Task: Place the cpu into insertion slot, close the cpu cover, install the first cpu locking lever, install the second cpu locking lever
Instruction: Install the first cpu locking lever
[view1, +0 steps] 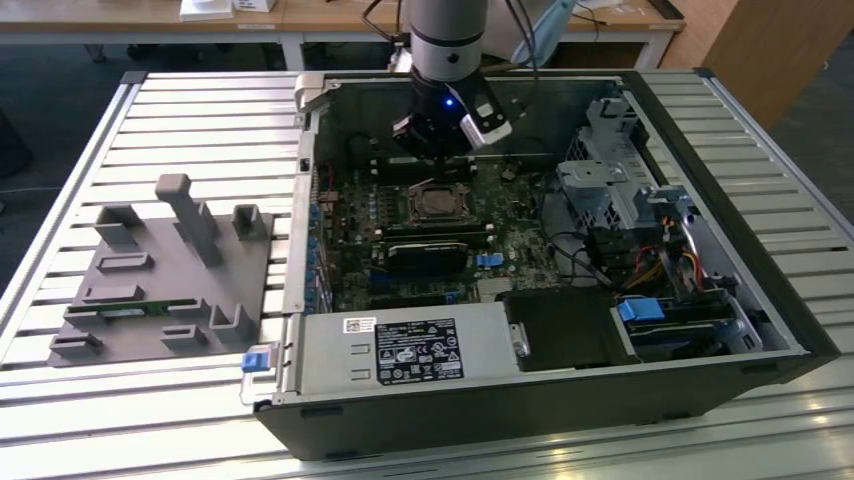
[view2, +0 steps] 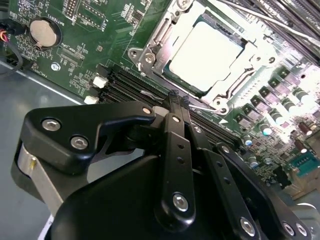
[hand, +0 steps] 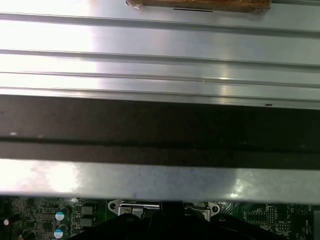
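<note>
The cpu (view2: 207, 52) lies flat in the socket on the green motherboard (view2: 100, 45), its pale grey top showing through the window of the cpu cover (view2: 152, 40). The cover is folded down over the socket as a silvery frame around the chip. In the second wrist view the tool (view2: 178, 97) sits just outside the socket's lower corner, over the black memory slots (view2: 125, 82) that run along that side of the socket. Its two slim black fingers (view2: 172, 120) are drawn together with the tips side by side. A thin wire lever (view2: 205, 106) runs from beside those tips towards the socket's corner; I cannot tell whether the tips pinch it. A round coin battery (view2: 42, 31) sits well apart from the socket, near the board's edge. In the exterior view the tool (view1: 447, 150) hangs inside the open computer case (view1: 534, 400), just behind the socket (view1: 435, 204), with the arm rising straight up from it. The case lies on a slatted metal table (view1: 200, 120), and a grey fixture tray (view1: 160, 280) stands well apart from the socket, outside the case on the exterior view's left.
</note>
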